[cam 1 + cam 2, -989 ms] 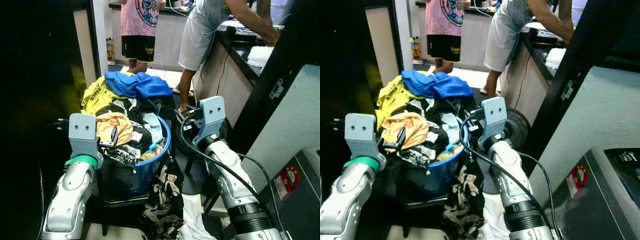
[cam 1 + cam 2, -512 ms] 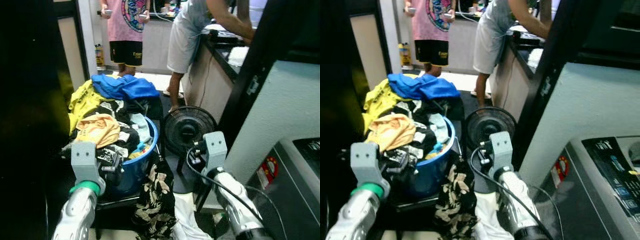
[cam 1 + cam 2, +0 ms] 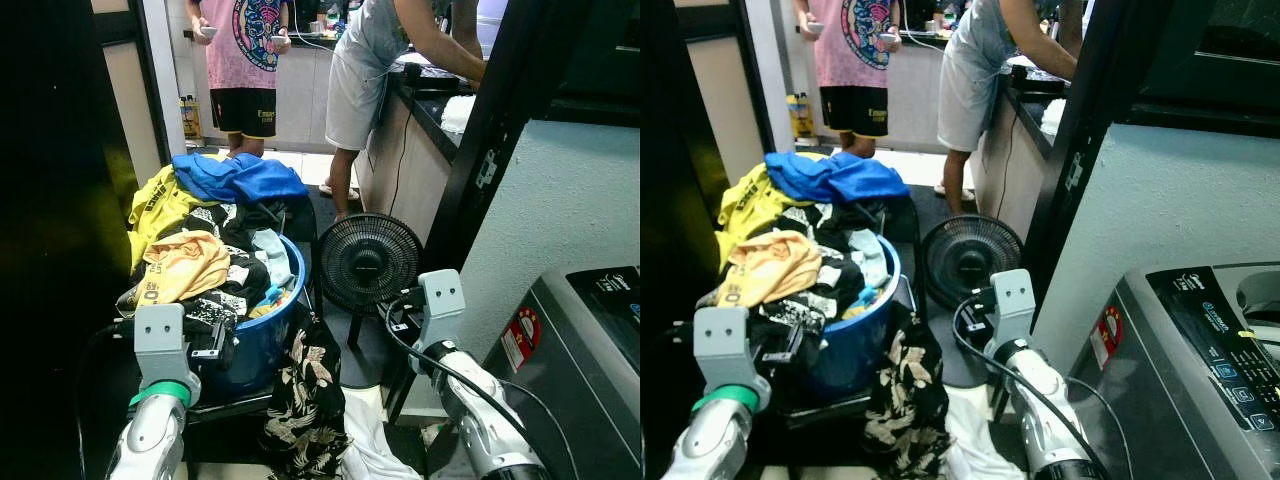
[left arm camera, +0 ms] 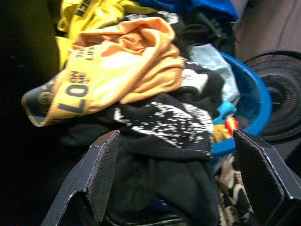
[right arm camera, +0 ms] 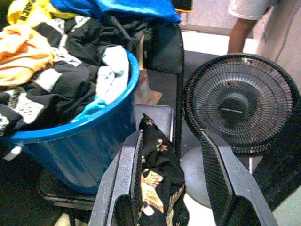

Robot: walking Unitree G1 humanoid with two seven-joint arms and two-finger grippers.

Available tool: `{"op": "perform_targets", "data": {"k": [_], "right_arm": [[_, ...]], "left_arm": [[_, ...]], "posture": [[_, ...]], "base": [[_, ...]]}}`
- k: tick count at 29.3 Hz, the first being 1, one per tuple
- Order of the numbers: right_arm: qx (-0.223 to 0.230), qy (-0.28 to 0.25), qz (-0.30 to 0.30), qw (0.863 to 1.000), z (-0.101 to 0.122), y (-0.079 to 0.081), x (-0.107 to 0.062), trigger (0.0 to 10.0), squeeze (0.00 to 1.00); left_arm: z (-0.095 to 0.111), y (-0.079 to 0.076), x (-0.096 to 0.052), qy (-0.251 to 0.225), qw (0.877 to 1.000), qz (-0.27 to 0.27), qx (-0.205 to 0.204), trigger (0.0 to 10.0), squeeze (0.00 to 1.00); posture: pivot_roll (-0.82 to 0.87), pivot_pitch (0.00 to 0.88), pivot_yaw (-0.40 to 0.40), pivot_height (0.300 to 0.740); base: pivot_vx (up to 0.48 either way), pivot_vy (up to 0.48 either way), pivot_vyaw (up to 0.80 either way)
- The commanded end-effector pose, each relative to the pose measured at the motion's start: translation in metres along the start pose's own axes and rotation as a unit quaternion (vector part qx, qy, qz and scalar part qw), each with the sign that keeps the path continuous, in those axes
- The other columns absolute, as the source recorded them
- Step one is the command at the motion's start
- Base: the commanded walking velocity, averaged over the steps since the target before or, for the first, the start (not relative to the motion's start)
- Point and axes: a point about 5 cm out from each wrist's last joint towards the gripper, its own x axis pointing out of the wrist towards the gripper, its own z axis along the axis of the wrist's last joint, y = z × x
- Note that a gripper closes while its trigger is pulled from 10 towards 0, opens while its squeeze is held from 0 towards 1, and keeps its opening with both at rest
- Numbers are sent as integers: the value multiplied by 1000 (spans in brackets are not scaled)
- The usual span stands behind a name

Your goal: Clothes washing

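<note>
Blue plastic holds the load: the tub (image 3: 275,335) sits on a dark stool (image 5: 56,190) before us, heaped well above its rim with clothes, so the pile stays at arm height and nothing needs lifting from the floor. On top lies an orange shirt (image 3: 180,265), crumpled, its printed band running roughly across the heap toward our left. Behind it lie a yellow top (image 3: 155,200) and a blue garment (image 3: 240,175), draped over the far side. A black printed piece (image 4: 164,125) lies just under the orange shirt. A floral cloth (image 3: 310,400) lies by the tub's right side, long axis vertical, its lower end reaching a white cloth (image 3: 375,455) on the floor.

Our left gripper (image 4: 174,181) hovers low at the near left side of the tub, jaws spread wide and empty, aimed at the black piece and the orange shirt. Our right gripper (image 5: 171,181) hangs near the tub's right side, jaws parted and holding nothing, looking down along the floral cloth toward the fan (image 3: 368,265) on the floor beyond.

The washer (image 3: 1200,360) stands at our right, control panel facing up. We judge that the first garment is not yet picked and the floral cloth is the easiest to snag or drag. Two people (image 3: 245,60) stand at the table (image 3: 440,100) in the back, well apart from our arms.
</note>
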Motion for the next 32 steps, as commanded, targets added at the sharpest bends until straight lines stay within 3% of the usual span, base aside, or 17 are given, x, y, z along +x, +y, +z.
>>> {"op": "perform_targets", "data": {"k": [1, 9, 14, 28, 32], "right_arm": [[-11, 4, 11, 1000, -1, 3, -1, 10000, 0], [-37, -19, 43, 998, 9, 15, 3, 10000, 0], [-17, -24, 59, 998, 16, 17, 7, 10000, 0], [-44, -47, 91, 994, 27, 27, 15, 10000, 0], [-93, -40, 115, 988, 27, 34, 17, 10000, 0]], "left_arm": [[-1, -3, -3, -5, 1000, -13, -5, 10000, 0], [7, -9, -2, -29, 999, -21, -7, 10000, 0], [8, -8, -2, -39, 999, -16, -6, 10000, 0], [11, -7, 1, -49, 999, -14, -10, 10000, 0], [11, -5, 1, -50, 999, -13, -10, 10000, 0]], "posture": [[65, 2, 2, 740], [72, 8, -14, 740], [74, 0, -22, 740], [69, 0, -29, 740], [70, 0, -27, 740]], "base": [[0, 0, 800], [464, 0, 775], [472, 0, 0], [472, 0, 0], [472, 0, 200]]}}
